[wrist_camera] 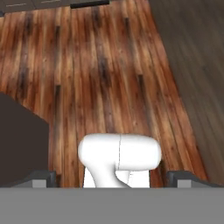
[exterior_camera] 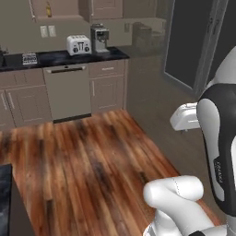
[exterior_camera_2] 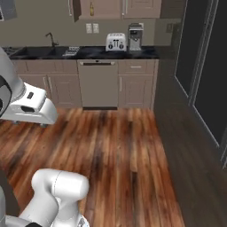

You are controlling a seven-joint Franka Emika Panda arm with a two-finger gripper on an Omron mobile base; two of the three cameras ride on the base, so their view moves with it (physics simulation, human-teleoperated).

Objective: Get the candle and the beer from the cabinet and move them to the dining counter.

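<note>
The taupe wall cabinet [exterior_camera: 62, 9] [exterior_camera_2: 104, 8] hangs far across the room above the worktop, with its front open. On its shelf stands one slim golden-brown thing [exterior_camera: 48, 9] [exterior_camera_2: 91, 8], too small to tell whether it is the candle or the beer. A corner of the black veined dining counter [exterior_camera: 3, 196] shows at the lower left, close to the base. My gripper [wrist_camera: 111, 179] points down at the wood floor, well away from the cabinet. Its fingertips [wrist_camera: 41, 178] stand wide apart, open, with nothing between them.
On the black worktop [exterior_camera: 55, 57] stand a white toaster [exterior_camera: 79, 44] and a coffee machine [exterior_camera: 99, 38], with a sink tap [exterior_camera_2: 51, 37] further left. Lower cabinets and a dishwasher [exterior_camera: 67, 92] sit beneath. Tall dark panels [exterior_camera: 189, 41] line the right wall. Wood floor [exterior_camera: 92, 156] lies between.
</note>
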